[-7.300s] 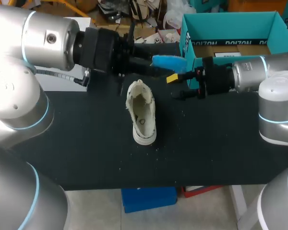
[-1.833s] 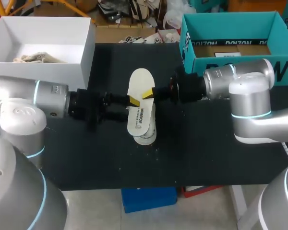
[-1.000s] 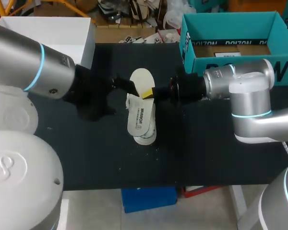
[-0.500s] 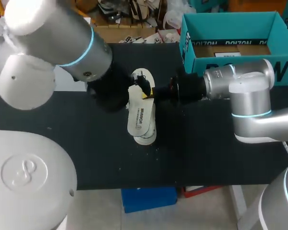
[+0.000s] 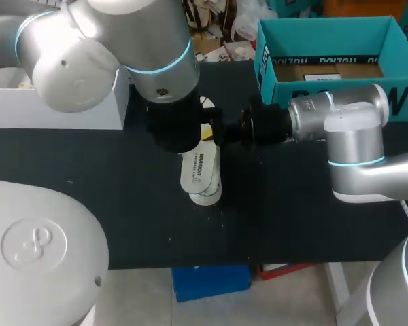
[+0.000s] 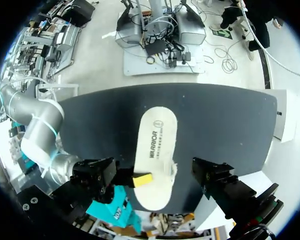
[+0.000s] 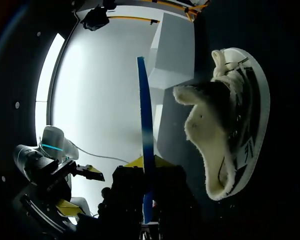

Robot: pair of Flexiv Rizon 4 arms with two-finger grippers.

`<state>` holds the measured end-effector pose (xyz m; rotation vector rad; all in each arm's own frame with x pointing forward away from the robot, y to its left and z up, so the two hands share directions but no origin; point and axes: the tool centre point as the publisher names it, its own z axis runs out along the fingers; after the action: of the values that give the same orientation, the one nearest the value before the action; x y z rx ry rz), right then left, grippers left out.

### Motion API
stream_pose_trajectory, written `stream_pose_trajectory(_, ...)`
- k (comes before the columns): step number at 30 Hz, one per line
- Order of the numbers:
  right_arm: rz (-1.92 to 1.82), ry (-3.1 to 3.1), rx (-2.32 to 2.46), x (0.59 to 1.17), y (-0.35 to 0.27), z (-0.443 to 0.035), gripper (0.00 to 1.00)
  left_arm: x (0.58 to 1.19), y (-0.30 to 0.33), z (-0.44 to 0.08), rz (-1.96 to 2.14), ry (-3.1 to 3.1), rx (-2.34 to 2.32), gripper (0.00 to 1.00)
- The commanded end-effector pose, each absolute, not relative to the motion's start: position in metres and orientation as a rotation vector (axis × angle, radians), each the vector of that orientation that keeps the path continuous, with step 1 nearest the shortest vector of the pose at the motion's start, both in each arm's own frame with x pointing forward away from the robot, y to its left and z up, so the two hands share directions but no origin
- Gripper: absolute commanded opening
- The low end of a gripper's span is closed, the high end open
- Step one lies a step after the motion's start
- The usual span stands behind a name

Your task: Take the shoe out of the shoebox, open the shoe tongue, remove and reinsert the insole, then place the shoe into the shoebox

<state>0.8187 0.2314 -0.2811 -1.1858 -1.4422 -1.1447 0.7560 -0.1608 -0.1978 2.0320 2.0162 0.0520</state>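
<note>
Right tool (image 5: 209,133) pinching insole (image 5: 198,170) at three-o'clock edge; insole above shoe (image 5: 207,197), long axes aligned twelve-to-six.

A black bench (image 5: 306,224) carried a white box (image 5: 61,112) at its far left corner. A few pale specks (image 5: 222,210) lay scattered on the bench surface near its middle.

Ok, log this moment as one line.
right gripper: shut on white blue-backed insole | insole: held over cream fleece-lined shoe, not inside | left arm: over insole's far end | step: reinsertion pending
</note>
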Motion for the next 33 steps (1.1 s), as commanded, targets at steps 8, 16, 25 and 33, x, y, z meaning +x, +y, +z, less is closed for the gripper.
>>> stream_pose_trajectory(8, -1.145, -1.442, -1.189, 0.818, 0.233, -0.281, 0.0, 0.81, -0.167, -0.203, 0.034, 2.03, 2.043, 1.0)
stream_pose_trajectory(16, -1.145, -1.442, -1.189, 0.818, 0.233, -0.281, 0.0, 0.854, -0.165, -0.199, 0.042, 2.005, 2.05, 1.0)
stream_pose_trajectory(25, -1.145, -1.442, -1.189, 0.818, 0.233, -0.281, 0.0, 0.908, -0.164, -0.2, 0.046, 1.993, 2.049, 1.0)
stream_pose_trajectory(33, -1.145, -1.442, -1.189, 0.818, 0.233, -0.281, 0.0, 0.929, -0.176, -0.206, 0.015, 1.983, 2.049, 1.0)
